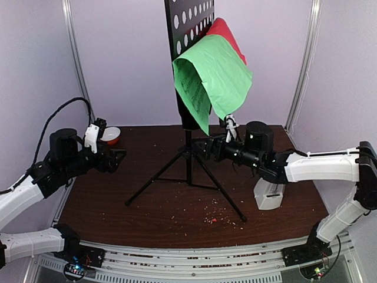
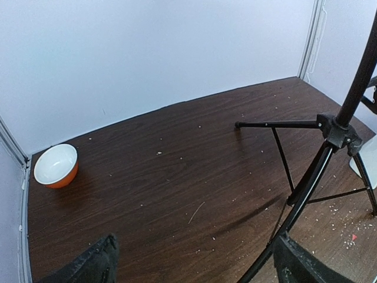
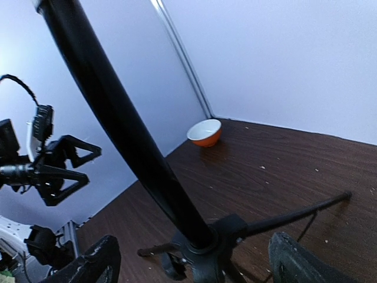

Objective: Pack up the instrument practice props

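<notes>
The black tripod music stand stands mid-table, its perforated desk up top. A green page droops off the desk and a red page lies behind it. The white metronome sits at the right, partly hidden by my right arm. My right gripper is open, its jaws either side of the stand's pole just above the leg hub, not touching it. My left gripper is open and empty, left of the stand, above the table. In the left wrist view the stand's hub is at the right.
A small orange-and-white bowl sits at the back left corner; it also shows in the left wrist view and the right wrist view. Crumbs are scattered on the brown table, which has white walls on three sides.
</notes>
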